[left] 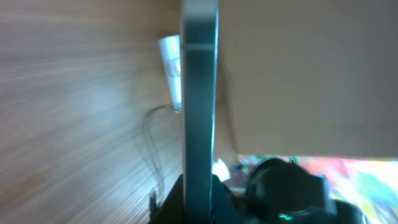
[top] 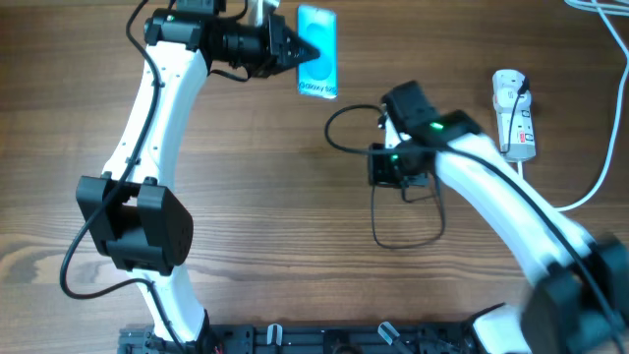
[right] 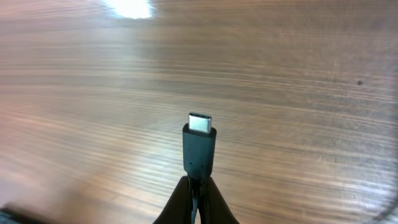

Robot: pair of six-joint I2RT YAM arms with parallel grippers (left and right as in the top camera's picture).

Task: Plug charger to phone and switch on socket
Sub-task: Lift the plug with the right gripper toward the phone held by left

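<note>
Broadly, a brown wood-grain counter (top: 295, 206) fills the overhead view, with a black rail (top: 295, 339) along its near edge. The white left arm (top: 157, 108) reaches up the left side to the far edge, and the right arm (top: 491, 187) slants in from the near right corner toward the middle.

At the far right lies the socket (top: 515, 113), a white strip with small red marks, and its thick white lead (top: 600, 177) curves off toward the right edge. A thin dark line crosses the socket's far end, though what is seated there is too small to tell.

The phone (top: 319, 49) sits at the far edge, turquoise screen up. The left gripper (top: 300, 51) is pinched on its left long side, and the left wrist view shows the phone edge-on between the fingers.

The charger (top: 378, 231) trails in thin black loops on the counter under the right arm. The loop between the phone and the right gripper (top: 388, 167) is the right arm's own cable, well apart from the socket. That gripper is pressed together on the charger just behind its plug tip (right: 199, 146), whose metal end points away over bare wood.

Dark lettering at the phone's near end reads "Galaxy S"; the rest is too small to read.
</note>
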